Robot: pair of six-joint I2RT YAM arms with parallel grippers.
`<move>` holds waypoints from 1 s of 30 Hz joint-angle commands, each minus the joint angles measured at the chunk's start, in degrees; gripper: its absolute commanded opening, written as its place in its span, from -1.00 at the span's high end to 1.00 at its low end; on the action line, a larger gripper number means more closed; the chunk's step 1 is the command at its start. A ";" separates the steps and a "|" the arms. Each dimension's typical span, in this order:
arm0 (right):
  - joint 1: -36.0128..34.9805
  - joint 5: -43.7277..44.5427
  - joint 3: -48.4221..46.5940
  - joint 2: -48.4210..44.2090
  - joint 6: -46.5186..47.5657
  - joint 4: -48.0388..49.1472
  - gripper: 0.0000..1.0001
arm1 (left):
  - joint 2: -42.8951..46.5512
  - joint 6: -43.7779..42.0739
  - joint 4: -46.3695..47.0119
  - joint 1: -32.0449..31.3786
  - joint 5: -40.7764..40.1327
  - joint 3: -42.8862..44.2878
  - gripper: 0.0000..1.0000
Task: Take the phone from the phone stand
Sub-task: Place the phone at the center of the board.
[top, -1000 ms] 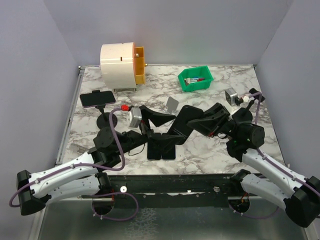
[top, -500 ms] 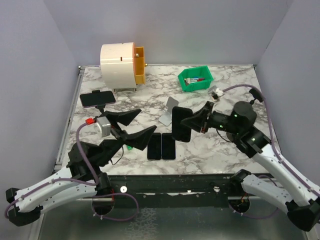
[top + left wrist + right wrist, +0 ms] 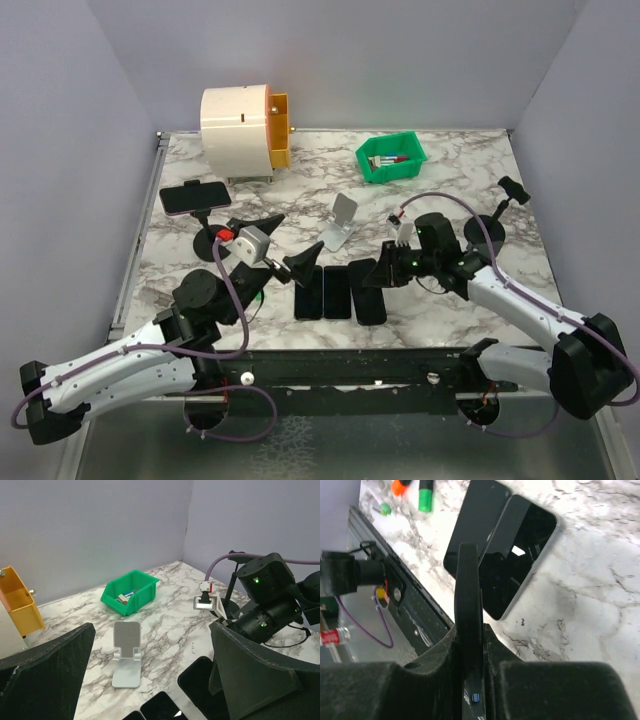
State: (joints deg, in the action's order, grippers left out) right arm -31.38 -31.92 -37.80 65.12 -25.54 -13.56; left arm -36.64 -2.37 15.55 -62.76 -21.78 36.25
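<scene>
Top external view: my right claw (image 3: 390, 270) is clamped narrow on the black slab phone (image 3: 369, 292), low over the marble worktop (image 3: 450, 180) just right of centre. The white folding phone stand (image 3: 340, 222), a little above centre, is bare, so I judge the lift done and the set-down to be the step in hand. My left claw (image 3: 283, 246) hangs wide apart at centre left, holding nothing.

To do it well, I should bring the phone down flat and parallel to the flat black phones (image 3: 310, 293) just to its left, leaving a gap so no edges overlap. Right wrist view shows it edge-on between my fingers, and I cannot tell whether it touches the marble yet. I should part the fingers only once its back rests fully, then draw off without dragging it.

Counted:
- Four phones: one in my claw, two lying flat, and one dark clipped phone (image 3: 195, 197) at upper left.
- Three stands: the white one, the black round-footed stand (image 3: 213, 240) carrying that clipped phone, and a bare black clamp stand (image 3: 512, 190) at right.
- One green plastic bin (image 3: 392, 158).
- One white-and-orange drum (image 3: 243, 122).
- Two markers: an orange marker (image 3: 398, 486) and a green marker (image 3: 425, 489).
</scene>
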 commanded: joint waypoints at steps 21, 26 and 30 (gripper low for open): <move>7.72 -5.29 2.35 16.10 -8.07 12.29 0.99 | 3.34 1.18 -1.49 -0.26 1.05 -2.37 -0.98; 8.06 -4.64 2.51 17.76 -7.56 12.50 0.99 | 2.95 1.14 -1.66 -0.26 1.13 -2.26 -0.98; 8.75 -4.38 3.08 18.73 -7.33 12.98 0.99 | 2.72 1.14 -1.80 -0.26 1.30 -2.16 -0.98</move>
State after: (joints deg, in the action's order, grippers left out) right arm -23.35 -36.29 -35.59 82.91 -32.95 -3.40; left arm -33.67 -1.54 14.20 -62.76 -21.87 33.30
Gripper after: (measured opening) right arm 0.197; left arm 0.990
